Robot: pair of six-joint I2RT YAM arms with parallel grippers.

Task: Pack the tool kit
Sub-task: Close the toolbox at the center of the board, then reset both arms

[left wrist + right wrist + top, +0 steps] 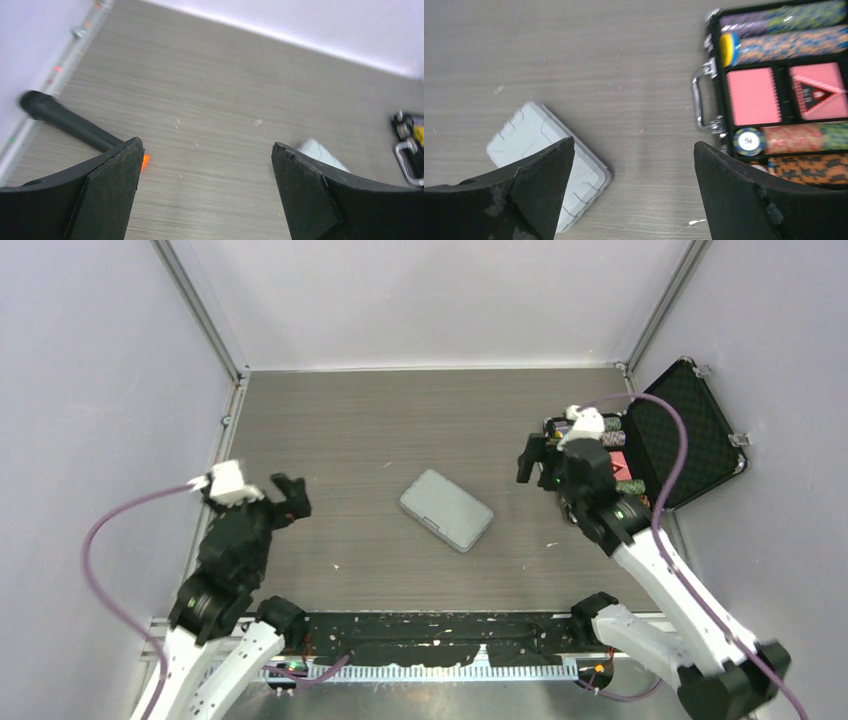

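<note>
- Grey plastic tool kit (447, 510), lid shut, lies flat near the middle of the counter (360, 420), apart from both claws.
- Left claw (207, 150) hangs spread wide and empty near the left edge; a black handle (65, 120) with an orange bit lies on the counter beside its left finger.
- Right claw (634, 147) is spread wide and empty, between the tool kit and the open black case (784, 95) of chips at the far right corner.

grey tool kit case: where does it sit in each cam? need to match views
Top external: grey case, closed, mid-table between the arms.
Left wrist: pale sliver at the right, mostly hidden.
Right wrist: lower left, partly hidden.
Shared landmark: open poker chip case, right of the grey case in all three.
</note>
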